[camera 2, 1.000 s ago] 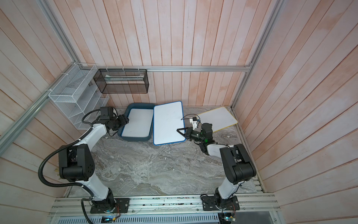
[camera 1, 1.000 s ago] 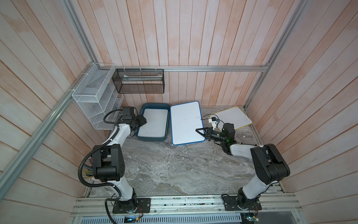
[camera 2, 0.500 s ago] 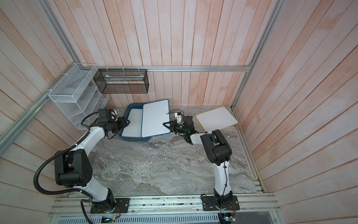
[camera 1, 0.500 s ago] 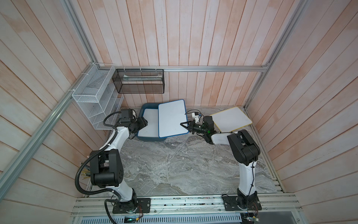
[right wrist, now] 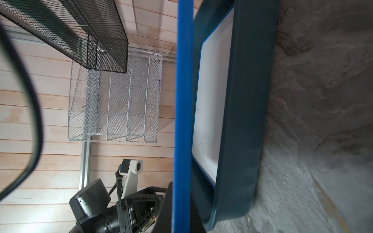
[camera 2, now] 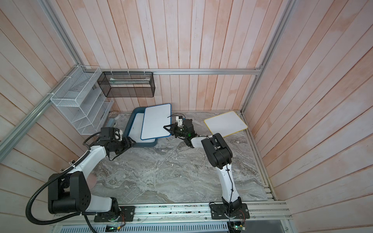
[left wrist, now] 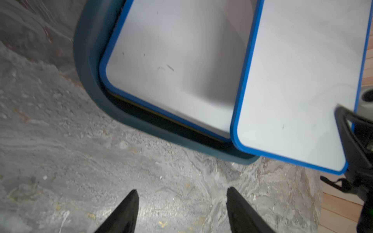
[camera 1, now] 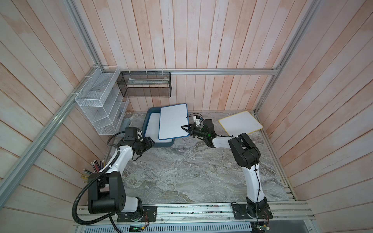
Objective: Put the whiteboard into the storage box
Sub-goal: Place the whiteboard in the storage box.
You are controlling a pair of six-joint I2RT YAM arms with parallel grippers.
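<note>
Both top views look steeply down from high above the near end of the desk, far off, taking in both arms, the walls and nearly the same scene (the pair differ only by a small sideways shift). The left wrist camera sits close behind the left fingers, facing past them to the storage box just ahead and the whiteboard overlapping it. The right wrist camera looks edge-on along that whiteboard from very near, with the white wire rack and left arm beyond. All four views share box and whiteboard
</note>
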